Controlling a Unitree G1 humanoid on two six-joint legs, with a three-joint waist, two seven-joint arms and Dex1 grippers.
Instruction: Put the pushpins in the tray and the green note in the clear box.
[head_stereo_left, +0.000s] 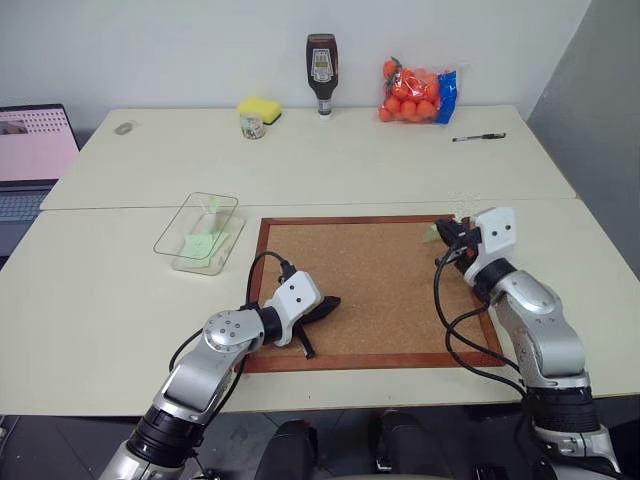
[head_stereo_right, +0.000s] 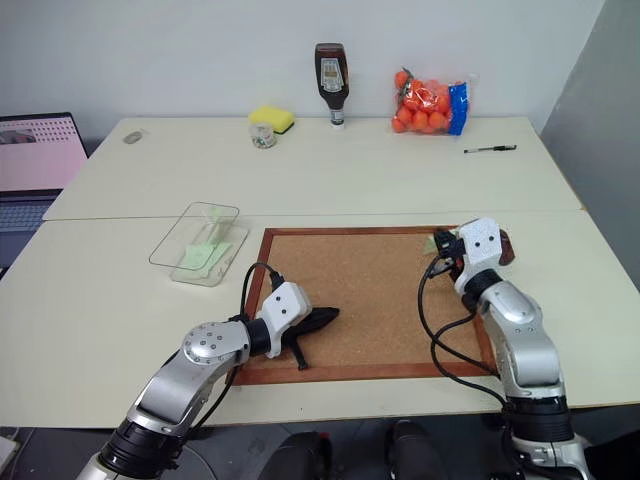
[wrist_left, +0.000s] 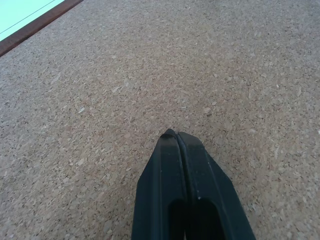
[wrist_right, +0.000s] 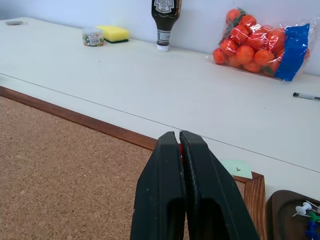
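Observation:
My right gripper (wrist_right: 179, 134) is shut above the far right corner of the corkboard (head_stereo_left: 370, 290), and a speck of red, a pushpin's head, shows between its fingertips. Just past it a pale green note (wrist_right: 237, 168) lies flat on the board's corner. Beside that corner stands the dark brown tray (wrist_right: 280, 200) with a few pushpins (wrist_right: 306, 212) in it. The clear box (head_stereo_left: 200, 232) sits left of the board and holds pale green slips (head_stereo_left: 200, 243). My left gripper (wrist_left: 175, 134) is shut on nothing, low over the cork near the board's near left part.
At the far edge of the table are a yellow sponge (head_stereo_left: 260, 108), a small jar (head_stereo_left: 253, 125), a dark sauce bottle (head_stereo_left: 322, 75), a bag of oranges (head_stereo_left: 415, 92) and a pen (head_stereo_left: 478, 137). A laptop (head_stereo_left: 30, 150) stands at the left.

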